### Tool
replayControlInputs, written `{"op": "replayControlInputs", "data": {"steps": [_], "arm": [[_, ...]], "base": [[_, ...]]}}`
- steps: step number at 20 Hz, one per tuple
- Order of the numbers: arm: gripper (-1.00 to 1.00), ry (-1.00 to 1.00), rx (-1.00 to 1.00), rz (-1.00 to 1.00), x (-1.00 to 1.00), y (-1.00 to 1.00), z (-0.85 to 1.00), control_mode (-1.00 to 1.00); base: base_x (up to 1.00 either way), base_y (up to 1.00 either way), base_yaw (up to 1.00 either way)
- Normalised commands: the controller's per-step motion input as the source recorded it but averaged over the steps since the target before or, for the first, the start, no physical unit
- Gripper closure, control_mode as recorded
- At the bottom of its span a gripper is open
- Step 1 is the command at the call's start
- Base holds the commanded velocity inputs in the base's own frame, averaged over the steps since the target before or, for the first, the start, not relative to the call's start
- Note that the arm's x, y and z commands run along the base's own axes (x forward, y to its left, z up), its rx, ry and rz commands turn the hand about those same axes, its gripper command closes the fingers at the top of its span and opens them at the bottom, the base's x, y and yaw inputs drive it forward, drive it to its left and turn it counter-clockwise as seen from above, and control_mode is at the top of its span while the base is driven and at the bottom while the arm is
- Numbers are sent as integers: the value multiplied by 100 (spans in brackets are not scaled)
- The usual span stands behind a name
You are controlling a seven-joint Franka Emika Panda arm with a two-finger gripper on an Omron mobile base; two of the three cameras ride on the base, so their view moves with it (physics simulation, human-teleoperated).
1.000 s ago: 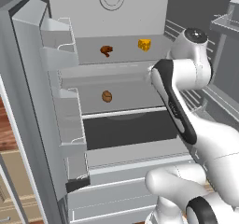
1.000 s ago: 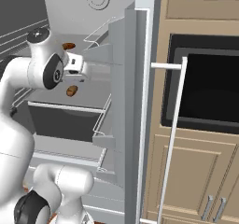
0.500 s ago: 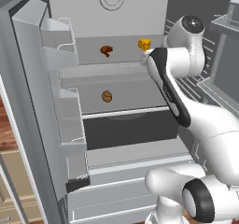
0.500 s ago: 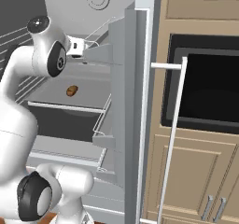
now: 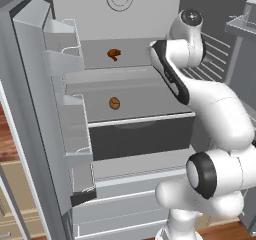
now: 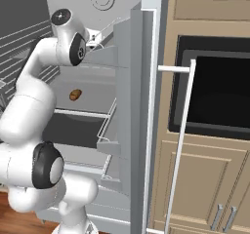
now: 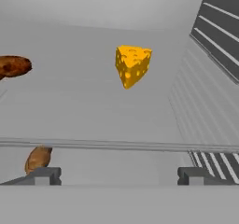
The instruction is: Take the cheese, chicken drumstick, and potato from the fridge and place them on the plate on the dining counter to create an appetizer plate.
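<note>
The fridge (image 5: 35, 94) stands open. In the hand view the cheese (image 7: 133, 64), a yellow-orange wedge with holes, sits on the upper shelf straight ahead. My gripper (image 7: 119, 176) is open, short of the cheese and apart from it, with nothing between its fingertips (image 7: 43, 175). The dark chicken drumstick (image 7: 14, 66) lies to the left of the cheese on the same shelf (image 5: 114, 54). One shelf lower lies the tan potato (image 5: 114, 103) (image 6: 74, 94) (image 7: 38, 157). In the left base view my arm covers the cheese. The plate and the dining counter are out of view.
Wire-railed door bins (image 5: 65, 39) jut from the open left door. A dark drawer (image 5: 140, 139) sits below the potato's shelf. The fridge's ribbed right wall (image 7: 219, 36) lies close to the cheese. A black wall oven (image 6: 215, 91) in wooden cabinets stands right of the fridge.
The arm has risen and reached forward to the upper shelf, so it now hides the cheese in the left base view. The gripper has stayed open.
</note>
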Motion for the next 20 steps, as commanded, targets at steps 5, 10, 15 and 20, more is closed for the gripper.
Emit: {"op": "replayControlInputs", "data": {"steps": [5, 10, 15, 20], "arm": [[-100, 0, 0, -9, 80, -26, 0, -100], [-100, 0, 0, -2, 63, -5, 0, -100], [-100, 0, 0, 0, 45, 0, -7, -100], [-100, 0, 0, 0, 42, 0, -24, -100]], "base": [[0, 0, 0], [0, 0, 0], [0, 0, 0], [0, 0, 0]]}}
